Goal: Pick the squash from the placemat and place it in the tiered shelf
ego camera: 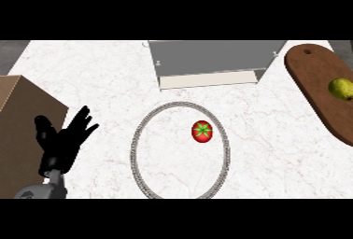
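Inside the grey-rimmed oval placemat, the round red green-starred squash lies untouched. Your black left hand rests open and empty at left; pickup and the grey tiered shelf lie ahead.

Saw smooth veined marble on the worktop, dark matt wood on the cutting board, grey metal on the tiered shelf.
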